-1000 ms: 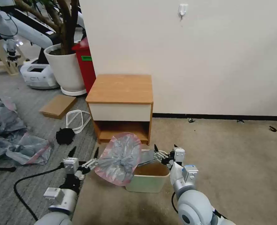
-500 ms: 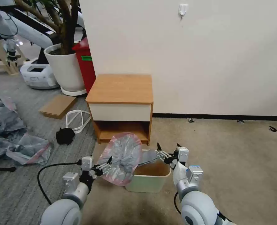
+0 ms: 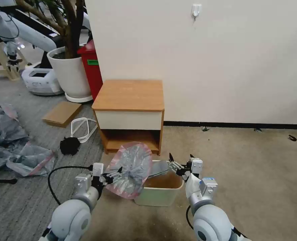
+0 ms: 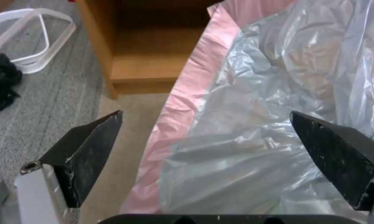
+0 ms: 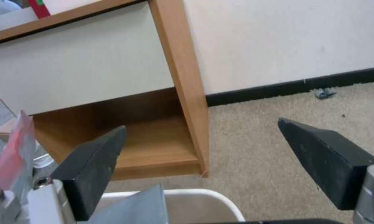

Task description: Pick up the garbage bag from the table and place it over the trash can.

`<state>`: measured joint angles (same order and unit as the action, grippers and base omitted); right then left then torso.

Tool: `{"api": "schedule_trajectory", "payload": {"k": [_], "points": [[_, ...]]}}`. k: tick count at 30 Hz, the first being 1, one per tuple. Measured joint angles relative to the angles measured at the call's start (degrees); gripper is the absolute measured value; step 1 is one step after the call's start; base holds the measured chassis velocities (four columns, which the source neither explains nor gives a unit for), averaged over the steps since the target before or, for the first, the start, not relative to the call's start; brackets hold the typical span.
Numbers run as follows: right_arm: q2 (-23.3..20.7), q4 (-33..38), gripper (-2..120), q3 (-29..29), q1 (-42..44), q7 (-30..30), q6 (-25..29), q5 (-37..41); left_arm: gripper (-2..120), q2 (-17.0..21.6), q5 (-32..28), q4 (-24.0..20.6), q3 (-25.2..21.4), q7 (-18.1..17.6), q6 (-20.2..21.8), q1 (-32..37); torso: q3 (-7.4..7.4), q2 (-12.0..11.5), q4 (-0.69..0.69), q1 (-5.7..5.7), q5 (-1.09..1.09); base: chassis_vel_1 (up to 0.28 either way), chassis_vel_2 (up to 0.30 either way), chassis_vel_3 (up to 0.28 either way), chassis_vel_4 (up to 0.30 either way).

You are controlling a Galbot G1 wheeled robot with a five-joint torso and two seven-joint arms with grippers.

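While both grippers gape empty, the left gripper should pinch the garbage bag by its pink rim and stretch it over the trash can.

Plain white wall ahead of me, small white hook up high, black baseboard along the bottom. Beige carpet to my right, grey carpet to my left. Far left corner: white plant pot, tall red bin behind it.
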<state>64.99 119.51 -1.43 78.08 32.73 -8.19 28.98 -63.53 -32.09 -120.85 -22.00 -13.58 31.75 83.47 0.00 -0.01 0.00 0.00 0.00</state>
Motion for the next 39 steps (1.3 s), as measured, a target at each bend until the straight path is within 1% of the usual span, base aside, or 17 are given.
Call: {"api": "schedule_trajectory", "payload": {"k": [3, 5, 9, 13, 18, 26, 32, 39], "points": [[0.3, -0.2, 95, -0.2, 0.0, 0.0, 0.0, 0.0, 100, 0.7, -0.5, 0.9, 1.0, -0.2, 1.4, -1.8, 0.0, 0.0, 0.0, 0.0, 0.0, 0.0, 0.0, 0.0, 0.0], [0.4, -0.3, 95, -0.2, 0.0, 0.0, 0.1, 0.0, 100, 0.9, -0.5, 1.3, 1.3, -0.2, 1.7, -2.2, 0.0, 0.0, 0.0, 0.0, 0.0, 0.0, 0.0, 0.0, 0.0], [0.4, -0.6, 95, -0.4, 0.0, 0.0, 0.1, 0.0, 100, 1.1, -0.7, 2.3, 2.1, -0.2, 1.8, -3.5, 0.0, 0.0, 0.0, 0.0, 0.0, 0.0, 0.0, 0.0, 0.0], [0.9, -1.3, 95, -0.3, -0.3, 0.0, 0.2, 0.0, 100, 1.4, -0.9, 4.3, 3.7, -0.5, 1.8, -6.0, 0.0, 0.0, 0.0, 0.0, 0.0, 0.0, 0.0, 0.0, 0.0], [1.3, -1.6, 95, -0.3, -0.2, 0.0, 0.2, -0.2, 100, 1.7, -1.1, 5.4, 4.7, -0.8, 1.8, -7.5, 0.0, 0.0, 0.0, 0.0, 0.0, 0.0, 0.0, 0.0, 0.0], [1.6, -1.7, 95, -0.6, 0.4, 0.0, 0.5, -0.9, 100, 2.2, -2.2, 7.0, 7.0, -2.0, 1.8, -10.0, 0.0, 0.0, 0.0, 0.0, 0.0, 0.0, 0.0, 0.0, 0.0], [2.4, -1.7, 95, -1.2, 1.4, 0.0, 0.9, -1.6, 100, 2.6, -3.2, 9.3, 10.0, -3.7, 1.1, -13.3, 0.0, 0.0, 0.0, 0.0, 0.0, 0.0, 0.0, 0.0, 0.0], [2.6, -1.8, 95, -1.8, 2.1, -0.2, 1.2, -2.2, 100, 1.4, -3.8, 12.1, 13.4, -5.6, 0.1, -16.4, 0.0, 0.0, 0.0, 0.0, 0.01, 0.0, 0.0, 0.0, 0.0]]}}
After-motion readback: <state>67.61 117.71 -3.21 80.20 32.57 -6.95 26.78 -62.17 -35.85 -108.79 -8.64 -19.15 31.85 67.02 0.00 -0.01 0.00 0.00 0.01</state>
